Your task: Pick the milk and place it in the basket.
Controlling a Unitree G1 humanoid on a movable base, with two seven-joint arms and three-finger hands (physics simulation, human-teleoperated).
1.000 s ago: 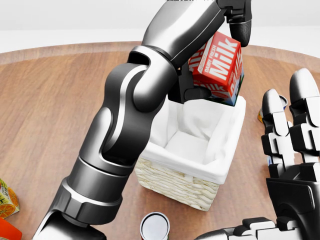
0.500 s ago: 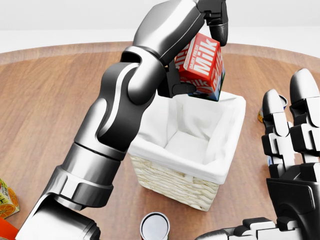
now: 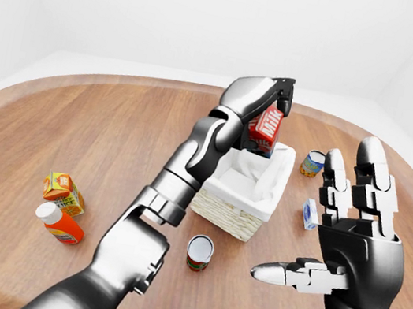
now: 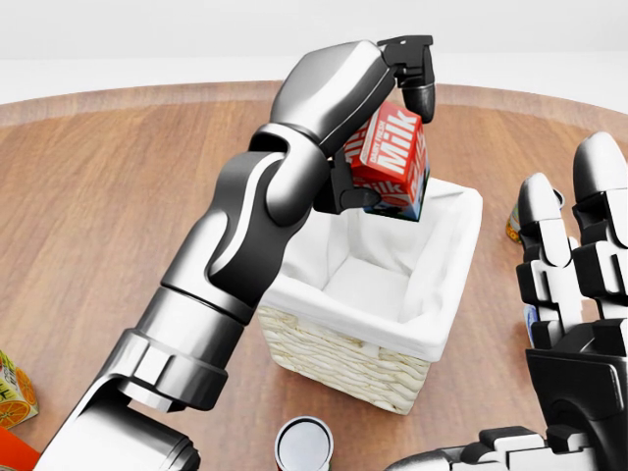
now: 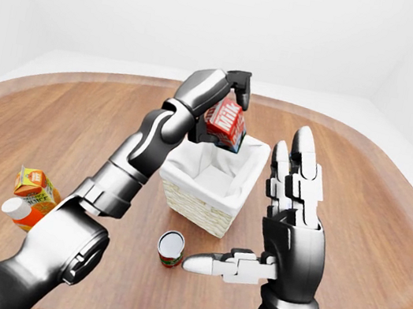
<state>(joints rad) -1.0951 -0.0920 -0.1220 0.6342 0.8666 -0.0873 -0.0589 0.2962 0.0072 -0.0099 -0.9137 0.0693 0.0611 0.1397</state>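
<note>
Left hand [image 4: 388, 128] clenched around red milk carton [image 4: 392, 160], carton tilted, held in the air over the top edge of the white-lined wicker basket [image 4: 343, 358] in the head view, not touching the lining. Right hand [image 3: 352, 236] raised at the right with fingers spread and empty, well apart from basket. On wooden table [image 3: 77, 116]: can [image 3: 200, 251] just below basket, orange juice carton [image 3: 62, 191] and orange bottle [image 3: 60, 224] at left, another can [image 3: 313, 163] and small blue-and-white carton [image 3: 310, 214] at right.
</note>
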